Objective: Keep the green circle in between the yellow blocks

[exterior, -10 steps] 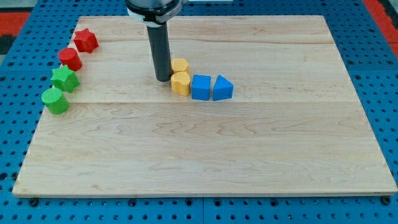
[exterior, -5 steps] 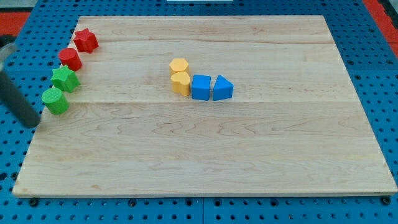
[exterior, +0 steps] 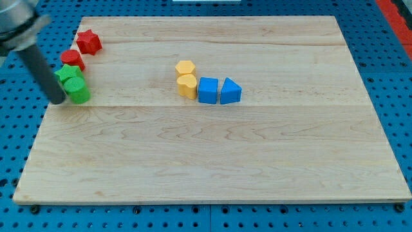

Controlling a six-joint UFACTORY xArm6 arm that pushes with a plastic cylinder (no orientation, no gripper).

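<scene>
- Leftmost, our dark rod ended in my tip (exterior: 58,100), which had no jaws to open and held nothing; it stood touching the view's left side of the green circle (exterior: 79,92), a short plastic-looking cylinder.
- That small green circle lay near the board's left edge, pressed against the green star-shaped block (exterior: 69,74) above it, well apart from the yellow pair.
- We judged the circle light, stiff and smooth, likely to slide easily; pushing low on its left side, through the middle, seemed safest, since a round wall can roll off the rod.
- Above sat a red cylinder (exterior: 73,59) and a red star (exterior: 89,42).
- Mid-board, a yellow hexagonal block (exterior: 185,67) touched a rounded yellow block (exterior: 187,86); the two would need parting.
- Rightward lay a blue cube (exterior: 208,90) and a blue triangular block (exterior: 230,91) on the pale planked wooden board (exterior: 257,161).
</scene>
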